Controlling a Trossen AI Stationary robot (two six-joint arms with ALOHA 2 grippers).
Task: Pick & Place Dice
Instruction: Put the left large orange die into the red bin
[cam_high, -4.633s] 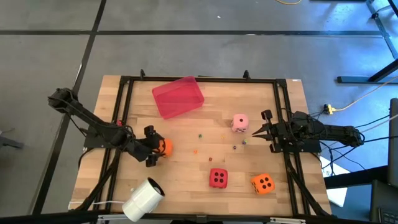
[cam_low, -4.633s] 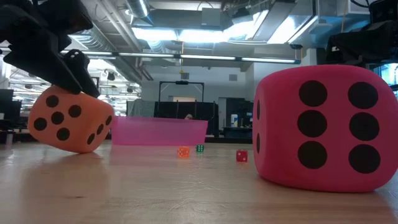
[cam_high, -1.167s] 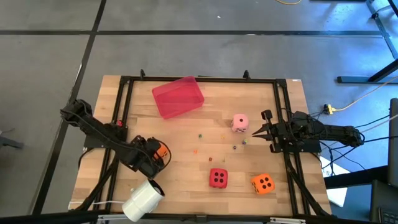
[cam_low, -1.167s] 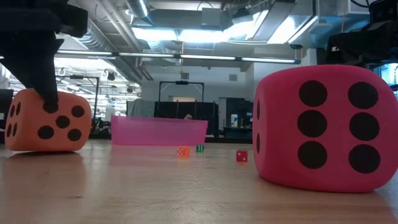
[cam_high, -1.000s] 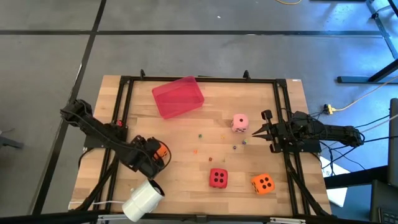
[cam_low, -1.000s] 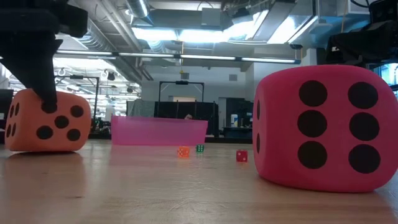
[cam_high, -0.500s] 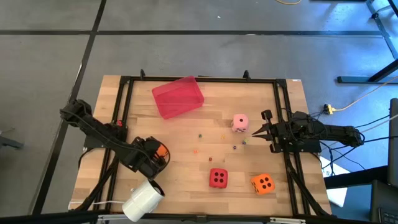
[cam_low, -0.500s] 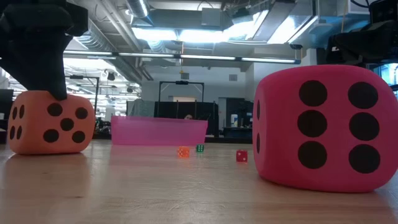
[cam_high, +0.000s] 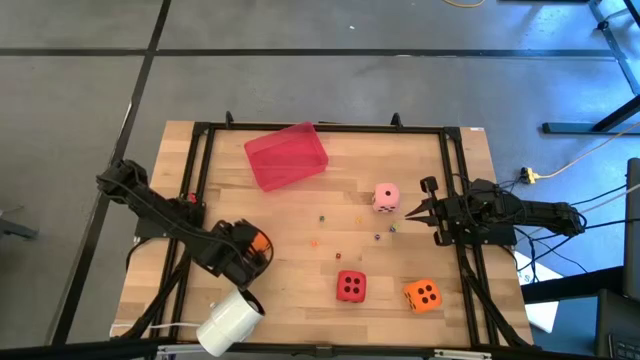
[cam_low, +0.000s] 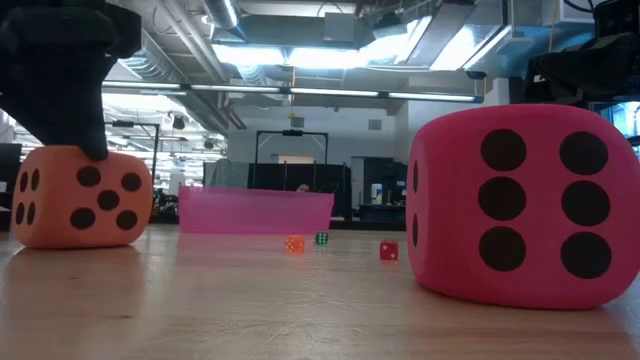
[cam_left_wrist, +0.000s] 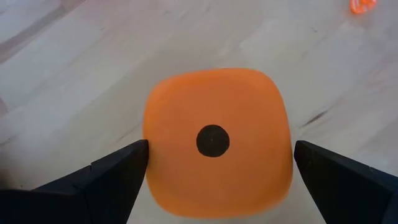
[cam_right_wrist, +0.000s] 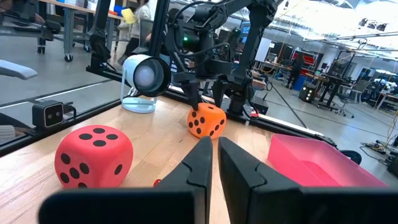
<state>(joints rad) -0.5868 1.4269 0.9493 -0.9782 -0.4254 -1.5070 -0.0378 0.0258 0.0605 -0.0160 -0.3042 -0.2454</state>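
Wooden counter (cam_high: 300, 270), lower left: my left gripper (cam_high: 248, 252) straddles the orange die (cam_left_wrist: 217, 140), jaws open, not gripping. Right gripper (cam_high: 412, 211) idle, jaws closed.

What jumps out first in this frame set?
The left tool straddling an orange die at the table's front-left, one-pip face up, fingers open just off its sides. Next, the red die filling the low view's right, six-pip face to the camera. The right tool waits shut at the right edge beside the pink die.
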